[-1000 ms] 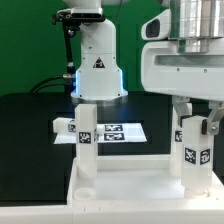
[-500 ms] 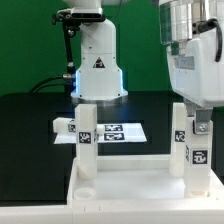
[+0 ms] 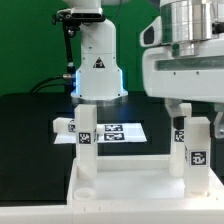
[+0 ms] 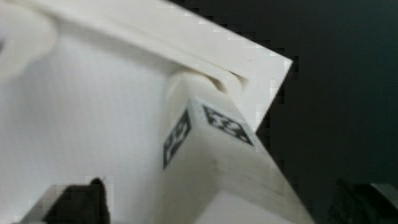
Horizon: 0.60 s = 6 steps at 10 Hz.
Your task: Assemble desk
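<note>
The white desk tabletop (image 3: 135,186) lies at the front with three tagged white legs standing upright in its corners. One leg (image 3: 87,142) is at the exterior view's left, the other (image 3: 197,152) two at its right. My gripper (image 3: 197,113) hangs just over the top of the front right leg. Its fingers stand wide apart on either side and touch nothing. In the wrist view the gripper (image 4: 221,205) straddles that leg (image 4: 222,150). There are gaps to both dark fingertips (image 4: 75,203), and the tabletop (image 4: 107,90) lies beyond. A fourth leg (image 3: 65,125) lies loose on the black mat.
The marker board (image 3: 118,132) lies flat on the black mat (image 3: 30,120) behind the tabletop. The white robot base (image 3: 97,65) with the triangle logo stands at the back. A green wall is behind it.
The hand stayed over the front right leg, and its fingers opened wider. The front right leg has turned in place; the other two standing legs and the tabletop have not moved.
</note>
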Tool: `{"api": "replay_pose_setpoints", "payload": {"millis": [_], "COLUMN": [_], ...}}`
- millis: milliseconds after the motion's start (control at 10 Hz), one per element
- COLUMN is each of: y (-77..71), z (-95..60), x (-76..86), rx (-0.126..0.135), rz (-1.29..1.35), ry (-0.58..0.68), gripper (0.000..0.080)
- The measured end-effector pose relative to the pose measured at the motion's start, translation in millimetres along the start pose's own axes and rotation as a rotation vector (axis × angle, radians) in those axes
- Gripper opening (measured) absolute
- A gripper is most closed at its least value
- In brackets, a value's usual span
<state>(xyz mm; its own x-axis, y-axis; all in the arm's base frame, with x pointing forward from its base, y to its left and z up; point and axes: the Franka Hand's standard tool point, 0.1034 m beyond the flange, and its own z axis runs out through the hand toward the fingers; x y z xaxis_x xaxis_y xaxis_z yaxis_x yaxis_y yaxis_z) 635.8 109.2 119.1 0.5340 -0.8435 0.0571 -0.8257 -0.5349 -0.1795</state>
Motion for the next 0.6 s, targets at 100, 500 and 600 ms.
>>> {"api": "replay_pose_setpoints", "payload": {"millis": [100, 500, 600], "y": [0.4, -2.2, -2.0], "z": [0.3, -1.2, -1.7], "x": [0.3, 1.7, 4.5], "rx": [-0.002, -0.009, -0.013], "rz": [-0.052, -0.500, -0.683], "ry": [0.001, 0.011, 0.014], "gripper": [0.0644, 0.0649, 0.0649]}}
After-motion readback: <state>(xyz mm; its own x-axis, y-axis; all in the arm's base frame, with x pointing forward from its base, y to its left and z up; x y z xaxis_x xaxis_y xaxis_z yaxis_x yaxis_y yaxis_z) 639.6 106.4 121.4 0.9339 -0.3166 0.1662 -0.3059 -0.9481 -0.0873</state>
